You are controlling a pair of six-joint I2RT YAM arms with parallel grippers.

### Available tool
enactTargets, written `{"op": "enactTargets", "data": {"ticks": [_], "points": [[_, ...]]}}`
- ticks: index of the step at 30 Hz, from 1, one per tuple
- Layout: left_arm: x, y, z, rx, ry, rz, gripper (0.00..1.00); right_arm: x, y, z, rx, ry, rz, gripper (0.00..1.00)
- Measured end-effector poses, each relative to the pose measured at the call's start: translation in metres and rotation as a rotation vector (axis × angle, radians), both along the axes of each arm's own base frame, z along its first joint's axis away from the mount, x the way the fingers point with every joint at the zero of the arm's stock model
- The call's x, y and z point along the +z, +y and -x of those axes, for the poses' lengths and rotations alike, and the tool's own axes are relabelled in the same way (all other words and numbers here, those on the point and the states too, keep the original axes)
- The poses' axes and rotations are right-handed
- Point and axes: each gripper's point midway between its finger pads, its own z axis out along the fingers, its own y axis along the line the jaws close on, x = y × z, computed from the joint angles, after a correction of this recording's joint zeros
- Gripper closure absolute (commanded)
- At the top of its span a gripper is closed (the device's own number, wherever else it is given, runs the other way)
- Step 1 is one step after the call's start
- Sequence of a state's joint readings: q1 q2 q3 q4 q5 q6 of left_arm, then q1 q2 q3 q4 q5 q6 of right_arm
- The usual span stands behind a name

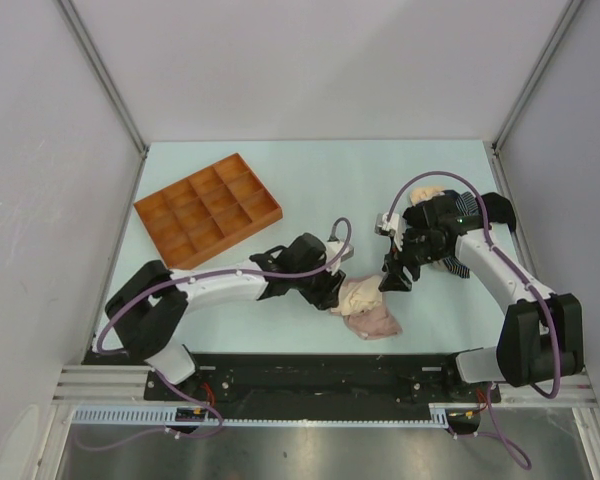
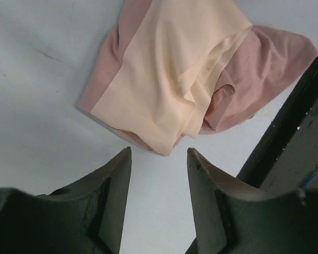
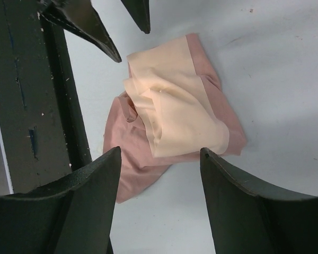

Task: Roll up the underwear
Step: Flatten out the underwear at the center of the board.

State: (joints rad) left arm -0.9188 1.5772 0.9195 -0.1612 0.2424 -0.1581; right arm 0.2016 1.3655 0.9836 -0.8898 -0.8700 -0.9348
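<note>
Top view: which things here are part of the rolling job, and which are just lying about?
Part of the job: pink-beige underwear; cream garment beyond the right gripper; left gripper; both grippers open.
Lying about: orange tray, apart at the far left.

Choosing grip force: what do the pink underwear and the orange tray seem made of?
Pink underwear: thin soft cloth, smooth and matte, possibly stretchy synthetic; it lies in loose folds, with a paler cream panel. Orange tray: rigid, matte, probably plastic; thin straight dividers, uniform colour.
</note>
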Motion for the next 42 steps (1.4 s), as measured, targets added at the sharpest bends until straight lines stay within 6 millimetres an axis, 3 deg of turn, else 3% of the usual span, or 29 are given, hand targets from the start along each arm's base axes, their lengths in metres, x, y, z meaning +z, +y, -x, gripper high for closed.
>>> {"op": "enactTargets", "data": {"ticks": [5, 13, 20, 23, 24, 31, 37, 42], "points": [[-0.017, -0.004, 0.003, 0.049, 0.071, -0.011, 0.55, -0.003, -0.001, -0.001, -0.005, 0.012, 0.005, 0.35], [-0.027, -0.013, 0.005, 0.109, 0.131, 0.006, 0.57, -0.005, -0.002, -0.001, -0.007, 0.018, 0.01, 0.35], [-0.043, -0.006, 0.0, 0.174, 0.137, -0.054, 0.58, -0.006, -0.003, -0.001, -0.007, 0.02, 0.011, 0.35], [-0.045, -0.003, -0.002, 0.193, 0.127, -0.072, 0.65, -0.006, -0.003, -0.001, -0.006, 0.02, 0.011, 0.35], [-0.045, -0.003, -0.002, 0.196, 0.126, -0.074, 0.74, -0.006, -0.003, -0.001, -0.006, 0.02, 0.011, 0.35], [-0.043, -0.007, 0.0, 0.208, 0.138, -0.056, 1.0, -0.007, -0.003, -0.001, -0.003, 0.023, 0.013, 0.35], [-0.036, -0.011, 0.001, 0.204, 0.147, -0.028, 1.0, -0.014, -0.004, 0.0, 0.002, 0.044, 0.026, 0.34], [-0.003, -0.018, -0.004, 0.211, 0.135, 0.072, 1.0, -0.021, -0.006, 0.003, 0.008, 0.053, 0.05, 0.34]]}}
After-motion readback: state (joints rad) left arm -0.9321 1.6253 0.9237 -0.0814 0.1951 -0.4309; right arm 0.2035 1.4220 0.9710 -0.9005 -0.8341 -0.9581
